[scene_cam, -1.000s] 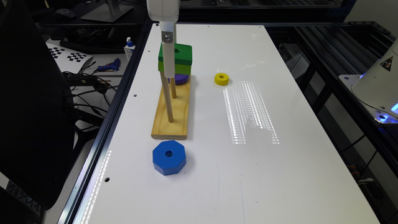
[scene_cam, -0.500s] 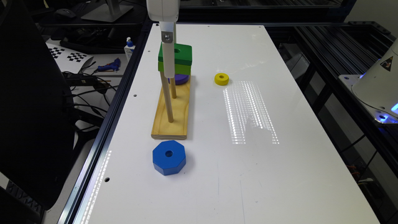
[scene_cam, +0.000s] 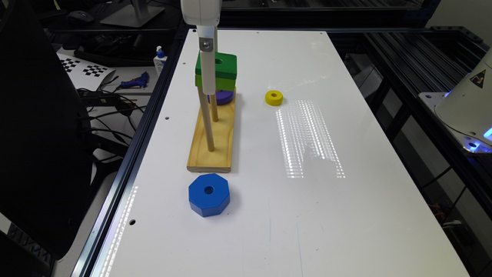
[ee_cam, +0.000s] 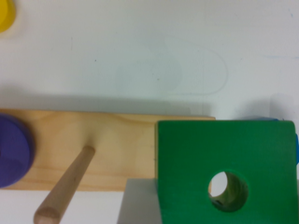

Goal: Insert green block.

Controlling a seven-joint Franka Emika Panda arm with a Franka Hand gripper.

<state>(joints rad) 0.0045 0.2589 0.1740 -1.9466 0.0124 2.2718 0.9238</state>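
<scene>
in the exterior view the hand [scene_cam: 208, 82] hangs over the near end of the wooden base [scene_cam: 213, 138] with the green block [scene_cam: 217, 71] held up off the counter [scene_cam: 307, 154], away from the purple disc [scene_cam: 222, 97]. 2 pegs [scene_cam: 206, 119] rise from the base. a blue octagon [scene_cam: 209, 194] lies just beyond its near end, a yellow ring [scene_cam: 274, 97] apart.

in the wrist view the green block [ee_cam: 226, 172] hovers over the base [ee_cam: 112, 140], beside a peg [ee_cam: 65, 186]; i cannot tell whether the hand pinches it.

The block [scene_cam: 221, 66] is dark green, with a lime green piece under it. A purple disc [scene_cam: 223, 96] lies on the pale wooden base [scene_cam: 211, 150]. The octagon [scene_cam: 209, 194] is blue, the ring [scene_cam: 273, 97] yellow, the table [scene_cam: 346, 215] white.
</scene>
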